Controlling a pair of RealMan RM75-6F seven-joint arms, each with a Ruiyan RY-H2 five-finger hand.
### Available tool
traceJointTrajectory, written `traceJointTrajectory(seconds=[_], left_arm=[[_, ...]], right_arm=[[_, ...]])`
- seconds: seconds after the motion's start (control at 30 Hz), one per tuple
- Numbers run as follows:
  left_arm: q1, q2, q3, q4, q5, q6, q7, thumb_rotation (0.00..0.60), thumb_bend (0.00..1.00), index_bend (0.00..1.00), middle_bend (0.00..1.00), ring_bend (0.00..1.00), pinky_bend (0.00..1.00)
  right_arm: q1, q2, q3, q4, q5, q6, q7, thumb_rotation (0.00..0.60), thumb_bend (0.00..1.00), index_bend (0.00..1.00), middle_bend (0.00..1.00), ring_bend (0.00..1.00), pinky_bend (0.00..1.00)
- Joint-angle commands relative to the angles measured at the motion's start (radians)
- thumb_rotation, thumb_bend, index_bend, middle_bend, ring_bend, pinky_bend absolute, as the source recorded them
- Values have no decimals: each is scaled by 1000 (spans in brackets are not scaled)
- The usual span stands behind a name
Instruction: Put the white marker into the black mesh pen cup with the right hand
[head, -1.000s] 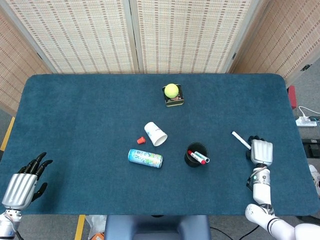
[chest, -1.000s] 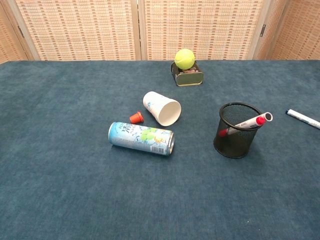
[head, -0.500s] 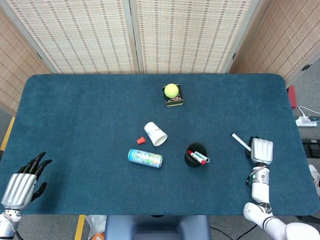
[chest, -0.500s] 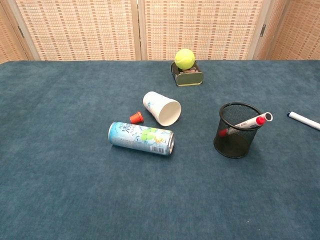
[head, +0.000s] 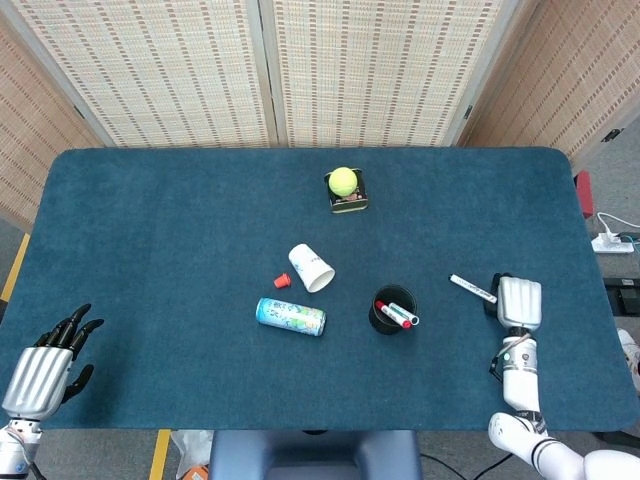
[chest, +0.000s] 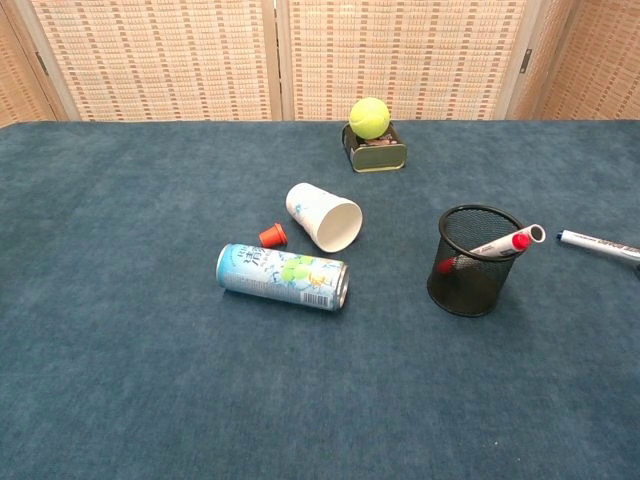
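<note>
Transport is the step we judge to be in hand: our right hand holds the white marker by one end, right of the black mesh pen cup, so next we carry it above the rim and release

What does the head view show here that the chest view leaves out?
Only the head view shows the two hands: the left hand at the table's near left corner and the right hand holding the white marker. The chest view adds only side-on detail, such as the pen cup's mesh. Both show the marker, pen cup, can, paper cup and tennis ball.
</note>
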Motion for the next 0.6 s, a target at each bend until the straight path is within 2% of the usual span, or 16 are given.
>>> traceJointTrajectory(seconds=[0.03,0.27,0.4,0.6], left_arm=[[1,0,0,0,2,2,0,600,302,200,38,161,372],[1,1,-1,0,-1,1,-2,600,302,199,38,161,373],[1,1,0,0,1,1,-2,600,302,199,39,161,373],[1,2,0,-1,3,2,-5,600,302,199,38,161,373]], right_arm=[[-12,21,-8,-40,-22,26,3,600,203,684,528,610,778],[-28,58,-24,-138,-63,67,15,600,203,696,535,617,781],[-42,100,-38,-245,-114,130,16,600,203,706,543,626,787],[-51,180,-64,-402,-210,229,-49,600,203,722,551,632,787]])
